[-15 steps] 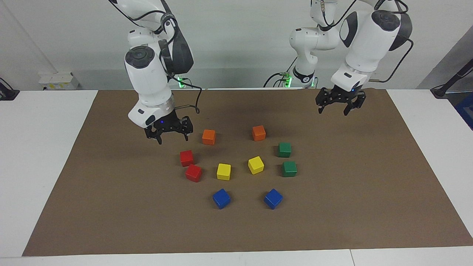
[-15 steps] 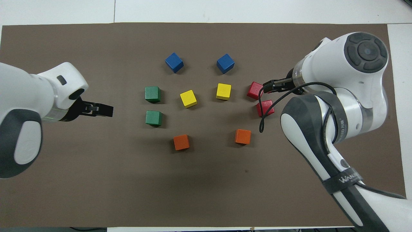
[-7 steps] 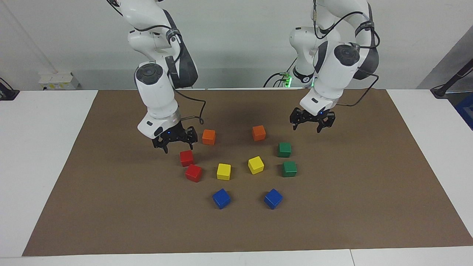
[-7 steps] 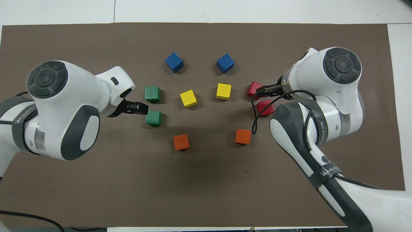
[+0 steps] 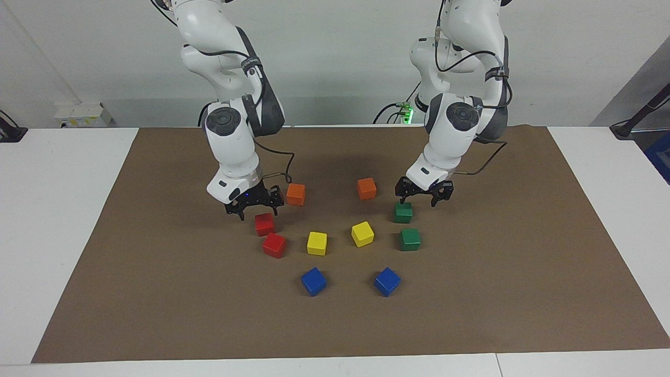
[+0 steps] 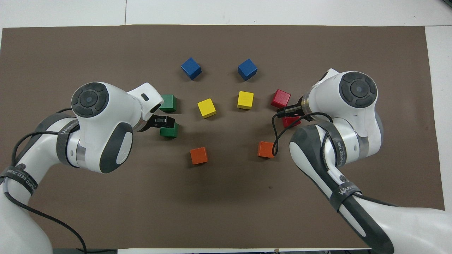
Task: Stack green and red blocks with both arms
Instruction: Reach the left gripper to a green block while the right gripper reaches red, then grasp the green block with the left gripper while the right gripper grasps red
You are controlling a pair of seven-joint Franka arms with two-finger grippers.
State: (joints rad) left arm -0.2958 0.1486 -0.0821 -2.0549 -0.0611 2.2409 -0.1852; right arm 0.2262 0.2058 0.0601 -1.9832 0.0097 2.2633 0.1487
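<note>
Two red blocks sit on the brown mat toward the right arm's end, one [image 5: 265, 224] nearer the robots than the other [image 5: 274, 245]. My right gripper [image 5: 258, 211] hangs open just above the nearer red block [image 6: 291, 121], not touching it. Two green blocks lie toward the left arm's end. Over the nearer green block [image 5: 403, 212] hovers my left gripper [image 5: 419, 201], also open and holding nothing. From overhead the left gripper [image 6: 170, 122] partly covers that green block [image 6: 169, 131]; the arm hides a corner of the farther green block [image 6: 168, 102], and the farther red block [image 6: 281, 98] shows fully.
Two orange cubes [image 5: 296, 194] [image 5: 367, 188] lie nearest the robots, close beside each gripper. Two yellow cubes [image 5: 316, 243] [image 5: 362, 233] sit in the middle, two blue cubes [image 5: 313, 281] [image 5: 387, 281] farthest out. The brown mat [image 5: 523, 293] covers most of the white table.
Both arms came down and inward. The left gripper travelled to above the nearer green block; the right gripper shifted onto the nearer red block. No block moved.
</note>
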